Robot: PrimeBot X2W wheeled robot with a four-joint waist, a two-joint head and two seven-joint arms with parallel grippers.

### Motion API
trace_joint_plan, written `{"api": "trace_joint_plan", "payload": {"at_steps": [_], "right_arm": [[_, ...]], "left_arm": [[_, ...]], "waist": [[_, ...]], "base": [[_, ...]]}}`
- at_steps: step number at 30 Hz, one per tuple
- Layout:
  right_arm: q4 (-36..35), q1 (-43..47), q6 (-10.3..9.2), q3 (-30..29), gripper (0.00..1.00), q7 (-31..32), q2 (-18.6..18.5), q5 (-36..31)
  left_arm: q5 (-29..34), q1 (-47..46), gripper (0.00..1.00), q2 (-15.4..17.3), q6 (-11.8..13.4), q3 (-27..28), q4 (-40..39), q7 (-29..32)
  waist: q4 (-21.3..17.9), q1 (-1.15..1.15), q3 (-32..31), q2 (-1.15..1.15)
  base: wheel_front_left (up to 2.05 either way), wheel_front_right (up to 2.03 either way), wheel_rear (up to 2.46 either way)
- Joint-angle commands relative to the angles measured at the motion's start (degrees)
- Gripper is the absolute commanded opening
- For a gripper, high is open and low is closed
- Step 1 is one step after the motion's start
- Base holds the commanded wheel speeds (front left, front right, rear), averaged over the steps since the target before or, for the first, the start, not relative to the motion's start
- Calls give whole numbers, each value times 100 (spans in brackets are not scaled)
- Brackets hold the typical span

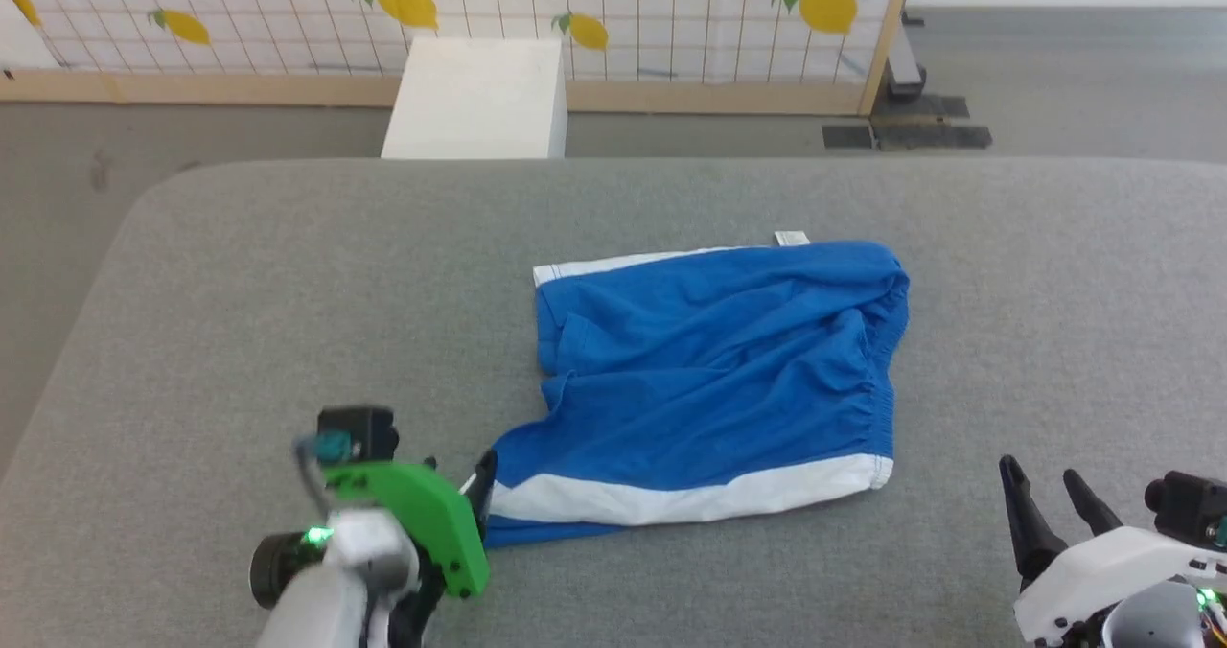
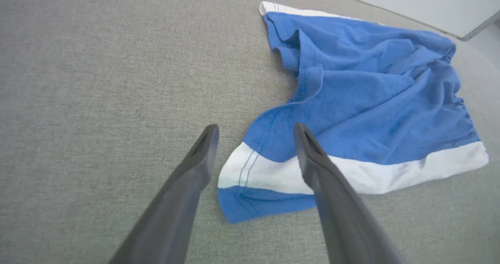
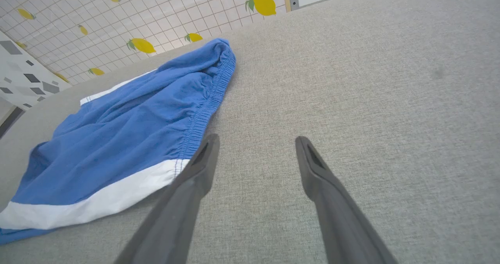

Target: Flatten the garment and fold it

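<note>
Head view: one bright blue garment [image 1: 709, 360] lies rumpled near the middle of a grey fabric-covered surface [image 1: 288, 293]. Its long axis runs left to right. The gathered elastic waist is at the right end and the leg openings point left. A broad white band [image 1: 690, 495] runs along the near edge, a thin white strip shows at the far left corner, and one small white label [image 1: 792, 238] sticks out at the far edge.

Two tools are in view. The left tool [image 1: 476, 483], behind a green wrist housing, sits at the garment's near left corner. The right tool [image 1: 1039, 471] is at the lower right, apart from the cloth, over bare grey fabric. Beyond the surface stand one white block [image 1: 479, 97] on the floor and a gridded screen [image 1: 671, 15] printed with lemons.

Left wrist view: the left tool [image 2: 256, 127] is spread wide and released, grasping nothing. The garment's [image 2: 367, 100] corner lies between its two fingers, and the right finger crosses over the white band. Whether it touches the cloth cannot be told.

Right wrist view: the right tool [image 3: 256, 137] is also spread and released, with bare grey fabric between its fingers. The garment [image 3: 129, 139] lies just beside its left finger, the waist edge running away from it.
</note>
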Motion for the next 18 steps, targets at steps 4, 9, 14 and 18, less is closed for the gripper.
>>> {"api": "trace_joint_plan", "payload": {"at_steps": [4,9,14,18], "right_arm": [[-138,-190,-9,62,100,53,-4,-40],[-171,-283,-9,101,100,27,-4,-28],[-165,-295,-9,78,100,-21,-4,-47],[-183,-293,-9,42,100,-38,-4,-87]], "left_arm": [[98,-559,100,250,365,-148,195,1435],[112,-695,100,402,406,-250,302,2062],[-35,-594,33,379,336,-262,379,2167],[-282,-454,0,295,204,-272,339,2321]], "waist": [[-144,0,257,0],[-253,0,441,0],[-288,0,538,0],[-250,0,573,0]], "base": [[0,0,0],[0,0,0],[0,0,0],[0,0,0]]}}
